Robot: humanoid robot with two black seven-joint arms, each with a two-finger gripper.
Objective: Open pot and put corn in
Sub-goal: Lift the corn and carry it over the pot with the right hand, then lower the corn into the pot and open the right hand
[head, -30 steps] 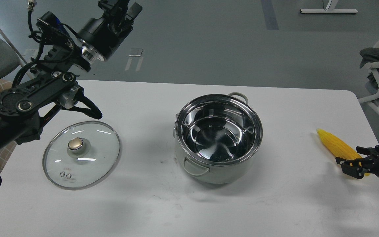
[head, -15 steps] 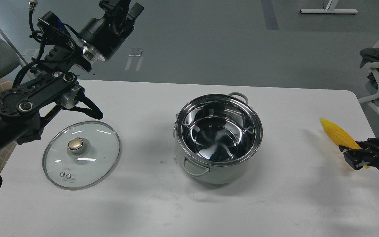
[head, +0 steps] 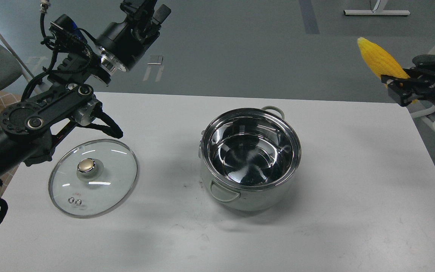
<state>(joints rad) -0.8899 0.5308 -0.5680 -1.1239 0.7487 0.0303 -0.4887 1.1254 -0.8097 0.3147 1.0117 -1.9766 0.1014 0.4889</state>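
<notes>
White table [head: 353, 211] bears the open pot [head: 250, 158]; right end effector [head: 400, 87] pinches the corn [head: 378, 58].

My right pincer [head: 400, 87] high at right edge, clamped on thick end of corn [head: 380, 60]; cob's tapered tip points up-left, away from my fingers. Pot [head: 250, 158] sits well below and left of right pincer, open, upright on white table [head: 353, 211], shiny inside bare. Glass lid [head: 93, 177] lies flat, far left of pot, gold knob up. My left pincer [head: 147, 9] raised at top, above and beyond lid, cropped by frame; finger gap unreadable.
</notes>
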